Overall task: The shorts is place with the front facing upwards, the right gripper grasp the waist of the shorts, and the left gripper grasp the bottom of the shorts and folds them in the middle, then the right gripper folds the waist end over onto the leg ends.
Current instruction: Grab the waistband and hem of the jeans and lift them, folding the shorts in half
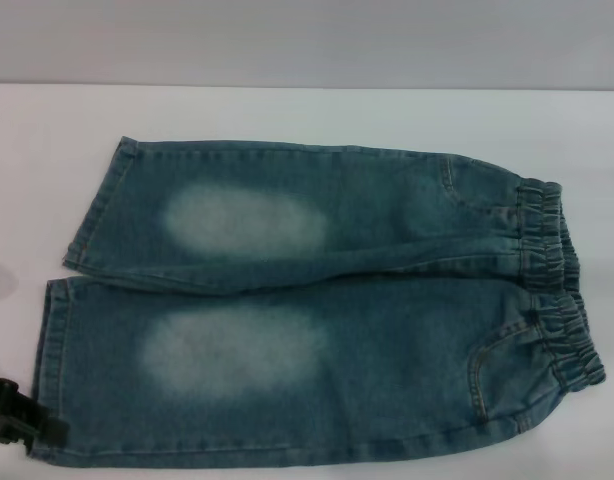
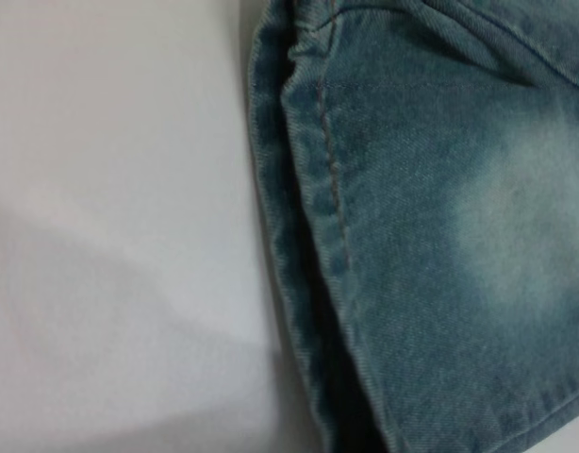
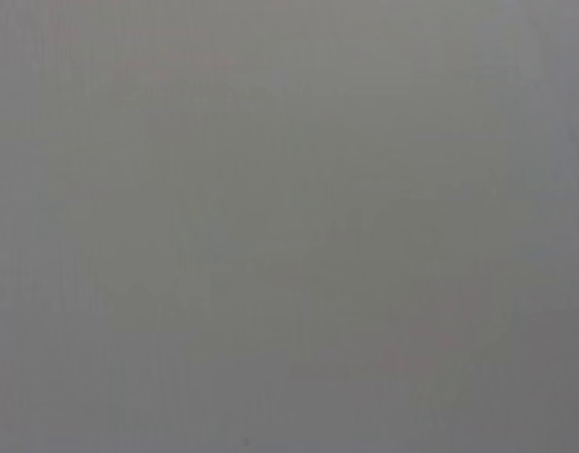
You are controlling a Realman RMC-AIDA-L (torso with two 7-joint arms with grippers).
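The shorts (image 1: 317,300) lie flat, front up, hems left and waist right, so my left gripper (image 1: 12,415) waits by the near-left hem, fingers possibly apart though I cannot tell; my right gripper is unseen.

- The right wrist view holds only one plain grey surface (image 3: 289,226), filling it from edge to edge
- The grey is nearly even, a little lighter toward one side and darker toward the other
- No edge, seam or object breaks it
- No fingers of a gripper show in this view
- What the surface is cannot be told; it may be a table top or a wall
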